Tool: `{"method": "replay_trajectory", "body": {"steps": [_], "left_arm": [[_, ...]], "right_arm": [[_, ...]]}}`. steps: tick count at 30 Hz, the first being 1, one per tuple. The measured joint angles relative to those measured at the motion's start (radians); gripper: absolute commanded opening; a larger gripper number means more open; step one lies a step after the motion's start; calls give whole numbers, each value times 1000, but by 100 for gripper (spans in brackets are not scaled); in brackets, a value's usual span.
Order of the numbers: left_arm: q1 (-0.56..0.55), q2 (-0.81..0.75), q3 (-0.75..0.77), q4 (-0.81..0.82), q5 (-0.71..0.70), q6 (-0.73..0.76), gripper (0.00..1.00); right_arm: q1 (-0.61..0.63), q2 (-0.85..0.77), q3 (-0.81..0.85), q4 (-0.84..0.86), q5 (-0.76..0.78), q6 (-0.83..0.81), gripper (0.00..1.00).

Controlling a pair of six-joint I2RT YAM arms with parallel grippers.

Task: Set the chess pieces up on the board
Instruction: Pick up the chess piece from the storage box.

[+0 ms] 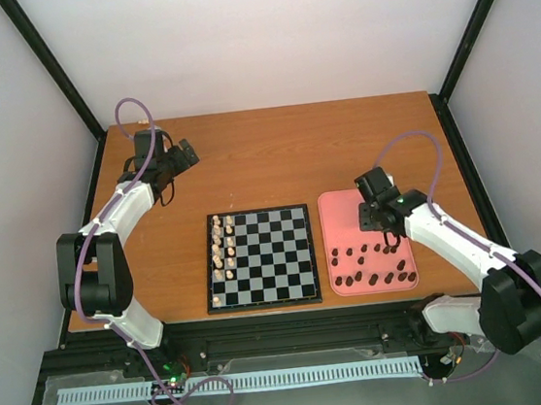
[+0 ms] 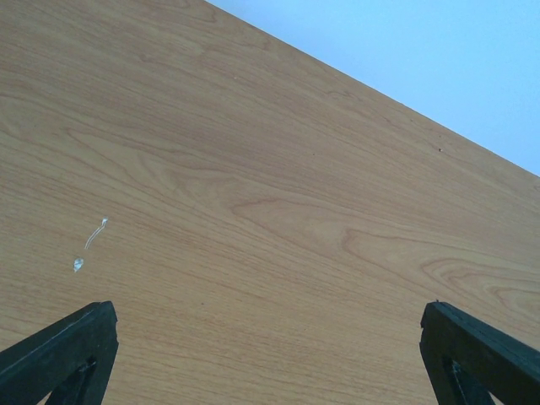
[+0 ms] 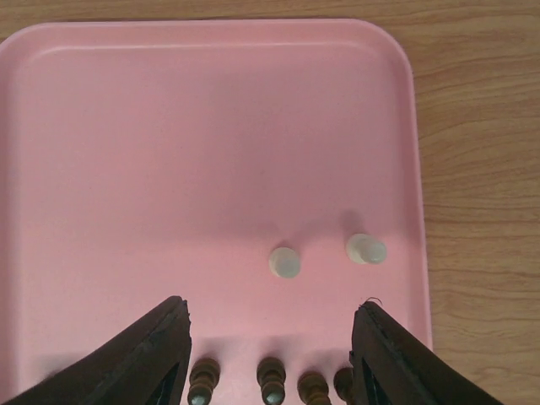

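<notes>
Our right gripper (image 3: pixel 272 305) hangs low over the far part of the pink tray (image 3: pixel 169 152), jaws partway apart and gripping nothing. A few dark brown pieces (image 3: pixel 272 384) stand on the tray down between its two fingers (we can't tell if the outer ones touch a finger). The two cream pieces (image 3: pixel 285 262) sit just beyond the fingertips, toward the tray's right side. In the top view the right arm reaches in from the near right corner, wrist angled down at the tray, and more dark ones dot the tray's near half. The board (image 1: pixel 260 258) lies just left of the tray, with the other cream pieces (image 1: pixel 222 247) lined up along its left columns. Our left gripper (image 2: pixel 266 308) is spread wide with nothing in it, over bare table (image 2: pixel 253 169) near the far left corner, well apart from the board.
</notes>
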Motion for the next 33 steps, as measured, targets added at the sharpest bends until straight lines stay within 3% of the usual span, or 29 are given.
{"method": "replay_trajectory", "body": {"steps": [15, 22, 33], "left_arm": [[0, 4, 1, 0, 2, 0, 100], [0, 20, 2, 0, 1, 0, 100], [0, 21, 4, 0, 0, 0, 100]], "right_arm": [[-84, 206, -8, 111, -63, -31, 45], [-123, 220, -24, 142, -65, -47, 42], [-128, 237, -38, 164, -71, -53, 28]]}}
